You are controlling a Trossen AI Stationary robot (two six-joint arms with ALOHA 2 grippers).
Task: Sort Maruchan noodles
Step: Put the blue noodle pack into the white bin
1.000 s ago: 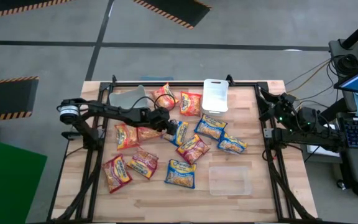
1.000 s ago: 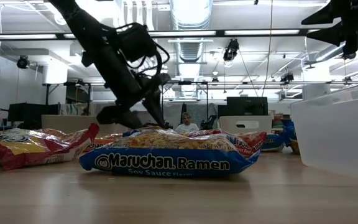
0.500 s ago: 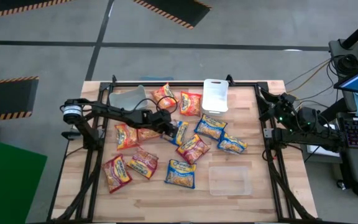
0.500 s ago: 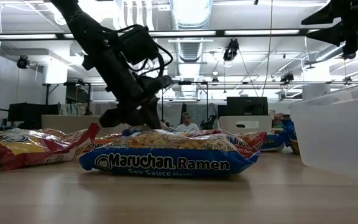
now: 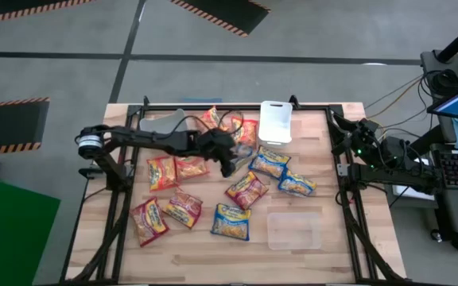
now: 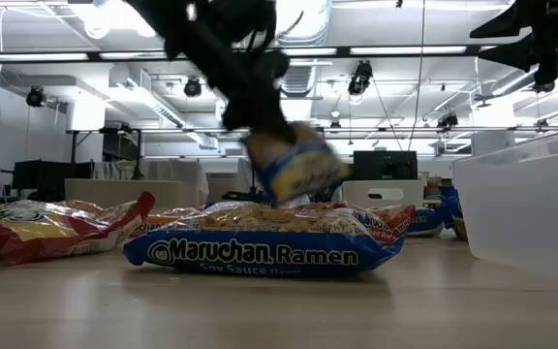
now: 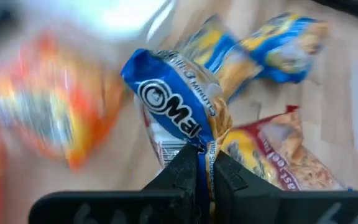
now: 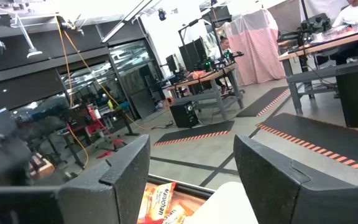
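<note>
While pinched: blue packet [image 7: 185,106] aloft.

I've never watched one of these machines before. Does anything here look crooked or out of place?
Only one thing: a blue noodle packet dangles in the air, pinched by its edge in the left end effector, while the other packets lie flat on the table.

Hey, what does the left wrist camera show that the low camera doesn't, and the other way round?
Only the left wrist view: the left gripper shut on the blue packet's edge, with a red packet on the wood below. Only the low view: that packet hanging clear above a blue soy sauce packet, the clear container, and the room behind. Both: the lifted blue packet.
</note>
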